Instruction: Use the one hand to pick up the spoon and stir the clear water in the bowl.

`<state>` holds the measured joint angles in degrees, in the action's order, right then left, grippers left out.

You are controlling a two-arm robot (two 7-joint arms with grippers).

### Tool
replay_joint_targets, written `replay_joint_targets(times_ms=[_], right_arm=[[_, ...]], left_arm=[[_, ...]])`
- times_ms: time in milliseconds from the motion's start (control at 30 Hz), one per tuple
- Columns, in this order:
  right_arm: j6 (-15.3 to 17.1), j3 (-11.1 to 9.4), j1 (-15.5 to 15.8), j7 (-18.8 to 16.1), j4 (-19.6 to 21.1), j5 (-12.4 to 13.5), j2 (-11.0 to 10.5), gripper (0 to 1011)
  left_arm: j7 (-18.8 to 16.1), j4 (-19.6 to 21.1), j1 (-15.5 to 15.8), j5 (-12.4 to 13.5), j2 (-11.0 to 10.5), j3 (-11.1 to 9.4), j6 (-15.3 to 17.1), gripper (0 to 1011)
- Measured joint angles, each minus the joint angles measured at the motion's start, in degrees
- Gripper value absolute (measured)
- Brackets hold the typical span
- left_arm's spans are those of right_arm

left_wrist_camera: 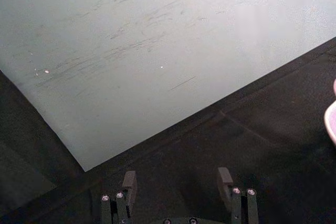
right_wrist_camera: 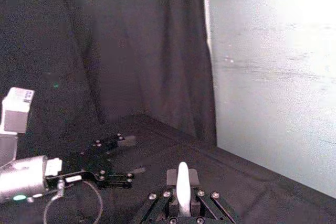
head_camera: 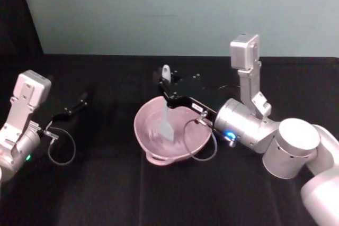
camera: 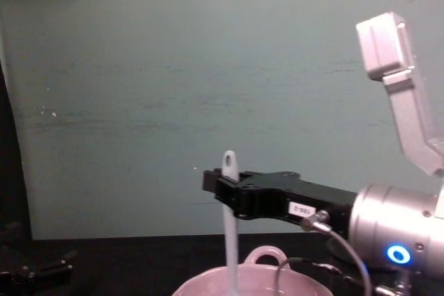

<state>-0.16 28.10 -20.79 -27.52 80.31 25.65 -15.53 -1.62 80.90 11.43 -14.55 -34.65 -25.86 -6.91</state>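
Over the bowl (head_camera: 145, 133): right gripper (head_camera: 165, 85) clamped tight on spoon (head_camera: 167, 116) just below handle hole. Spoon near upright, flat head down inside bowl. Water not discernible. Far left over black table (head_camera: 106, 183): left gripper (left_wrist_camera: 177, 178) idle, jaws wide apart, empty.

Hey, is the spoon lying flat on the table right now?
No, the right gripper holds the spoon upright by its handle, with its flat head down inside the pink bowl.
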Motion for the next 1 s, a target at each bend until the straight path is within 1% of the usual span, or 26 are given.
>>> replay_joint_targets(times_ms=[133,267,433,600,667,700,833,1000], right_arm=[[-0.10,0.94,-1.00,-0.34,-0.87,-0.25,1.07,114],[-0.37,1.68,-2.70,-0.43,-2.65,-0.55,2.41,114],[-0.92,1.84,-4.69,-0.32,-5.26,-1.09,3.54,114],[-1.48,1.30,-6.42,0.38,-8.21,-1.62,4.26,114],[-1.53,1.22,-6.57,0.40,-8.50,-1.66,4.29,114],[-1.83,0.64,-7.28,0.52,-9.77,-1.76,4.42,114],[-2.03,-0.28,-7.80,0.85,-10.93,-1.78,4.35,114],[-2.05,-1.38,-7.68,1.18,-11.04,-1.75,3.69,114]], left_arm=[[0.00,0.00,0.00,0.00,0.00,0.00,0.00,1011],[0.00,0.00,0.00,0.00,0.00,0.00,0.00,1011],[0.00,0.00,0.00,0.00,0.00,0.00,0.00,1011],[0.00,0.00,0.00,0.00,0.00,0.00,0.00,1011],[0.00,0.00,0.00,0.00,0.00,0.00,0.00,1011],[0.00,0.00,0.00,0.00,0.00,0.00,0.00,1011],[0.00,0.00,0.00,0.00,0.00,0.00,0.00,1011],[0.00,0.00,0.00,0.00,0.00,0.00,0.00,1011]])
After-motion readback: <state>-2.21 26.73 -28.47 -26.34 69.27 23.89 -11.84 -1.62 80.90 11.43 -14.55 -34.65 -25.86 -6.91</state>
